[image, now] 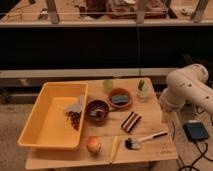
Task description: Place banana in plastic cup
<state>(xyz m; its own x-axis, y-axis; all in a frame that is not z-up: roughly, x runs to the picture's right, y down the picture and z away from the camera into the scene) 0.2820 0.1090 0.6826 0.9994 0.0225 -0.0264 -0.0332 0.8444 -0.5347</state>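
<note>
The slim pale-yellow banana (113, 148) lies near the table's front edge, just right of the apple. The small pale yellow-green plastic cup (108, 85) stands upright at the back of the table, left of the terracotta bowl. The white arm (184, 89) shows, folded beside the table's right edge, away from both banana and cup. My gripper points down under the arm, just past the table's right edge.
A large yellow tray (42, 125) with some items fills the table's left. A red-yellow apple (93, 145), dark bowl (97, 109), terracotta bowl (120, 97), small bottle (142, 90), striped packet (131, 121) and brush (145, 139) lie around. A dark box (196, 131) sits on the floor.
</note>
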